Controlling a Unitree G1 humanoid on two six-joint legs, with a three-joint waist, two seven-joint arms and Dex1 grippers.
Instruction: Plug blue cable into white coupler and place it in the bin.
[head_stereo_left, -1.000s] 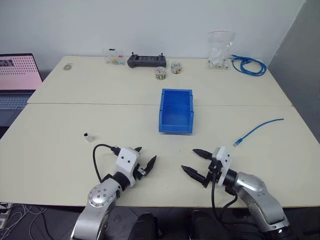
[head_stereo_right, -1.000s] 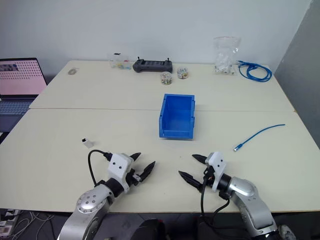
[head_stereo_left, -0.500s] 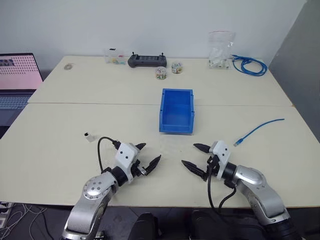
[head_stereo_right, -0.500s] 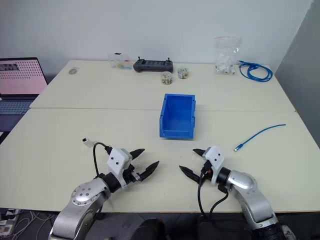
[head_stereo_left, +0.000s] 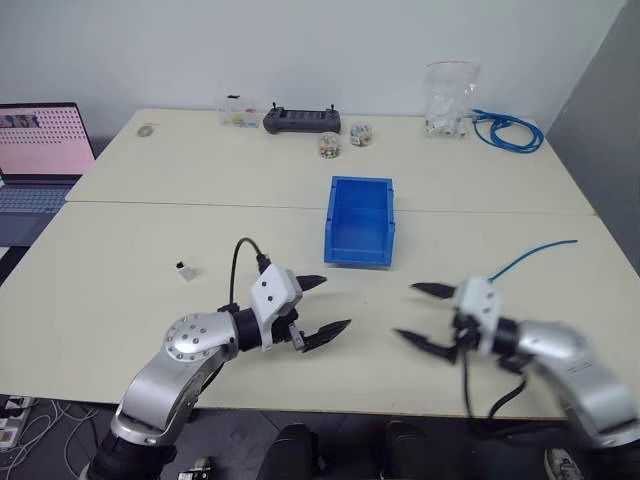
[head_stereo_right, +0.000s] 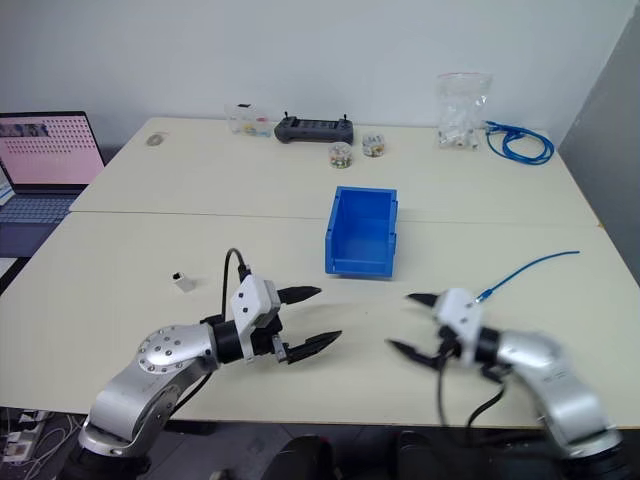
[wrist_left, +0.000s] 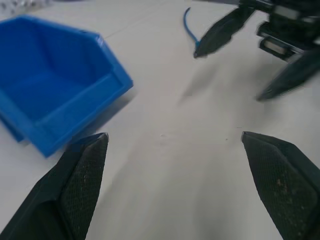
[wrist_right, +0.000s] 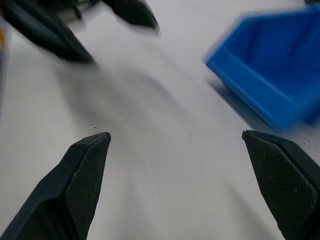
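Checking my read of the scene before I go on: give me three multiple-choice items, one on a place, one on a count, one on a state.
1. Where does the white coupler lie?
A. inside the bin
B. on the table, on the robot's left of the bin
C. beside the clear bag

2. How many small round jars stand behind the bin?
A. two
B. none
C. five

3. How is the blue cable?
A. plugged into the coupler
B. held by the right gripper
C. lying loose on the table

Answers: 1 B, it sits alone on the tabletop; 2 A, two jars near the black controller; 3 C, the right gripper and left gripper are open, holding nothing.
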